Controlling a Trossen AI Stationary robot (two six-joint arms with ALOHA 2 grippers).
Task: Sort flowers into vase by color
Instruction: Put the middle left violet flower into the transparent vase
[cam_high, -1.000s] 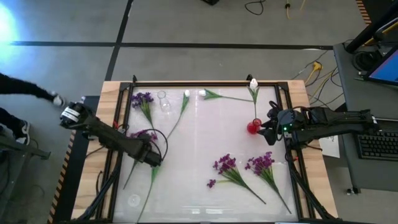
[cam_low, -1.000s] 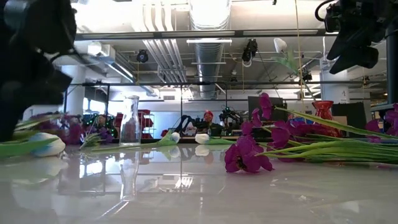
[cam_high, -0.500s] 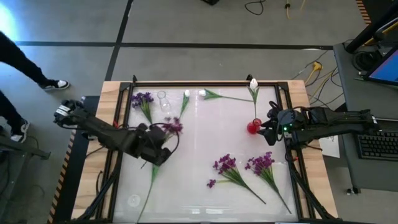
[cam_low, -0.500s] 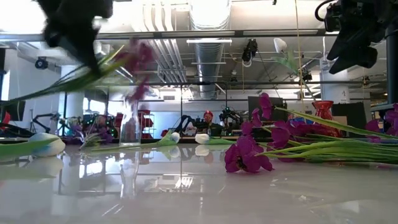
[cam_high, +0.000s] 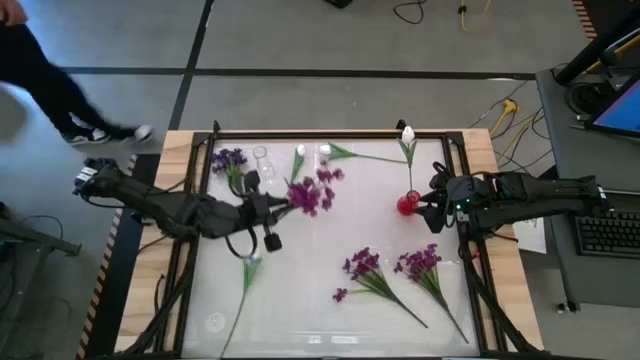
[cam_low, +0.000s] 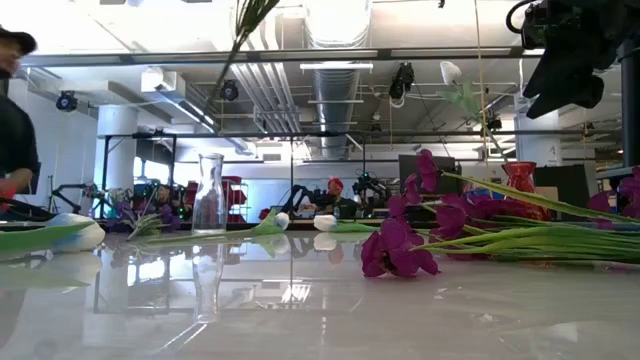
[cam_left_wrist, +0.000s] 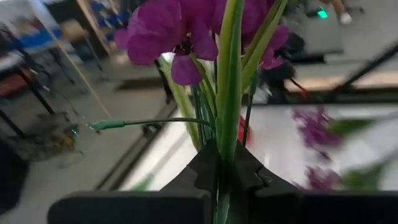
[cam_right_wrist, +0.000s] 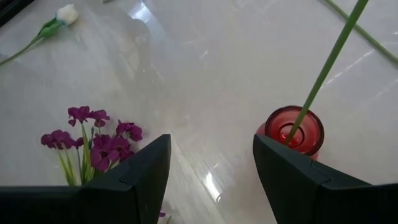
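My left gripper (cam_high: 276, 206) is shut on a purple blossom cluster (cam_high: 311, 192) and holds it well above the table, right of the clear glass vase (cam_high: 263, 161). Only the cluster's lower stem end reaches into the low view. My right gripper (cam_high: 430, 206) waits open beside the red vase (cam_high: 406, 205). That vase holds a white tulip (cam_high: 408, 133) by the foot of its stem (cam_right_wrist: 328, 64). More purple clusters (cam_high: 363, 266) (cam_high: 421, 262) (cam_high: 229, 160) and white tulips (cam_high: 300, 152) (cam_high: 251, 262) lie flat on the table. My left gripper pinches the cluster's bundled green stems and leaves (cam_left_wrist: 225, 144) between its two fingers (cam_left_wrist: 200, 173), just below the blossoms. The fingers lie about level and point toward the table's right. The cluster is lifted clear, its blossoms (cam_left_wrist: 163, 32) sticking out past the fingertips.
The glass vase (cam_low: 209, 193) stands near the far edge. The white table top lies inside a black frame (cam_high: 330, 134), and its middle is bare. A person (cam_high: 45, 70) walks on the floor beyond the far left corner. A desk with a keyboard (cam_high: 608, 232) stands to the right.
My left gripper has risen from the table's left side and swung toward the far edge and the right, carrying the purple cluster up off the table. The blossoms now point toward the right. The person beyond the far left corner has walked on.
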